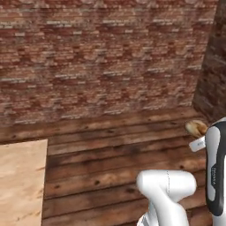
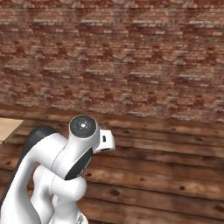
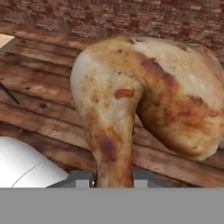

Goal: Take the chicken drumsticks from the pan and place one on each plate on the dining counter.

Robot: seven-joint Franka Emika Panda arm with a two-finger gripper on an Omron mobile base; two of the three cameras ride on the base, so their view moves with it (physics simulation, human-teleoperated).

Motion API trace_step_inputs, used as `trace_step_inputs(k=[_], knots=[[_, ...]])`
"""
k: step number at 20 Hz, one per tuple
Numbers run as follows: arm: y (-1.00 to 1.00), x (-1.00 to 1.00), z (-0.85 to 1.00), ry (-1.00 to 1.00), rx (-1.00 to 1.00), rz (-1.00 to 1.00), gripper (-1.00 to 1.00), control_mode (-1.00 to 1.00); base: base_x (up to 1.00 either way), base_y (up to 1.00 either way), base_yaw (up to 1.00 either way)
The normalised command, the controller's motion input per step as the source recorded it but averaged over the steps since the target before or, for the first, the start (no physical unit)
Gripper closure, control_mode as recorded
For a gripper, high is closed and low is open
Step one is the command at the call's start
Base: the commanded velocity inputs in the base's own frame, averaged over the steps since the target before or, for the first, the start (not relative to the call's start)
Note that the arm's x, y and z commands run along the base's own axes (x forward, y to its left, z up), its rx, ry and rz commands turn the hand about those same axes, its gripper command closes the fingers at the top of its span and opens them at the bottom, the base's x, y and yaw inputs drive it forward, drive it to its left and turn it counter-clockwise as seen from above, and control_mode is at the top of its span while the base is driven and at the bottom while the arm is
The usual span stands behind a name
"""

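Note:
One golden-brown chicken drumstick (image 3: 144, 100) looms close in the hand view, its thin bone end running down between my gripper's (image 3: 113, 178) two dark fingertips, which are shut on it. In the left base view the same drumstick (image 1: 196, 128) hangs in the air at the right edge, above the plank floor, beside my white and dark hand. A corner of the light wood dining counter (image 1: 22, 181) lies at the lower left, well away from the drumstick. A sliver of that counter (image 2: 6, 127) shows at the left edge of the right base view. The pan and the plates are out of view.
A red brick wall (image 1: 101, 57) runs across the back, with a darker side wall (image 1: 214, 75) at the right. Dark wooden floor planks (image 2: 166, 175) lie ahead. A thin dark counter leg (image 3: 8, 94) shows at the left of the hand view.

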Motion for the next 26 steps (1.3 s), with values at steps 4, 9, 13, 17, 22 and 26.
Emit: trace_step_inputs(k=[4,9,13,17,22,26], knots=[[0.00,0.00,0.00,0.00,0.00,0.00,1.00,1.00,1.00,-0.10,0.36],[0.00,0.00,0.00,0.00,0.00,0.00,1.00,1.00,1.00,-0.15,0.33],[0.00,0.00,0.00,0.00,0.00,0.00,1.00,1.00,1.00,-0.13,0.36],[0.00,0.00,0.00,0.00,0.00,0.00,1.00,1.00,1.00,-0.13,0.36],[0.00,0.00,0.00,0.00,0.00,0.00,1.00,1.00,1.00,-0.15,0.37],[0.00,0.00,0.00,0.00,0.00,0.00,1.00,1.00,0.98,-0.14,0.45]])
